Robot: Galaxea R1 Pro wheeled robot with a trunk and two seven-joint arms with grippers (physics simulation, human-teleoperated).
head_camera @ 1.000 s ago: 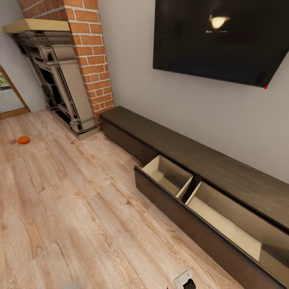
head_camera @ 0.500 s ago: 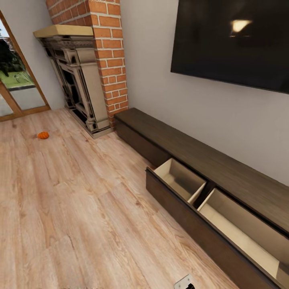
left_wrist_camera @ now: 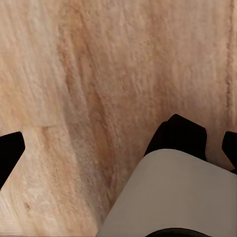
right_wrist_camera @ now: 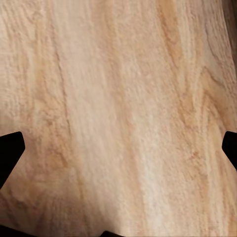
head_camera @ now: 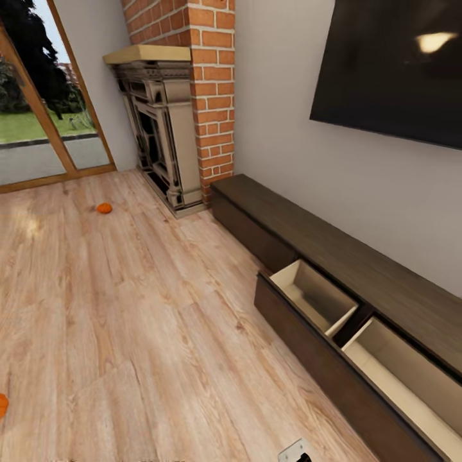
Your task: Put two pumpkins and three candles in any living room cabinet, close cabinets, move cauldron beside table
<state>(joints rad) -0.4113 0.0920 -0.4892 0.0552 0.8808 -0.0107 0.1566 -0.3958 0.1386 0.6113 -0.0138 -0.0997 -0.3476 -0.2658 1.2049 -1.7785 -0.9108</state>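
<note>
A small orange pumpkin [head_camera: 104, 208] lies on the wood floor in front of the fireplace. The edge of a second pumpkin [head_camera: 2, 405] peeks in at the head view's left border. The long dark-brown cabinet [head_camera: 359, 269] runs along the wall, with one wide drawer [head_camera: 314, 296] pulled out; its pale compartments look empty. Both wrist views look down at bare floorboards. My left gripper [left_wrist_camera: 120, 147] is open with nothing between its fingers, and so is my right gripper [right_wrist_camera: 118, 147]. The candles, the cauldron and the table are out of view.
A grey fireplace [head_camera: 160, 128] with a red brick chimney stands at the cabinet's far end. A dark TV [head_camera: 398, 64] hangs above the cabinet. A glass door [head_camera: 38, 128] is at the far left. Wood floor [head_camera: 141, 321] spreads between me and the pumpkins.
The head camera has swung left, so the whole scene has slid right. The second pumpkin's edge and more of the glass door have come into view. Nothing in the room has moved.
</note>
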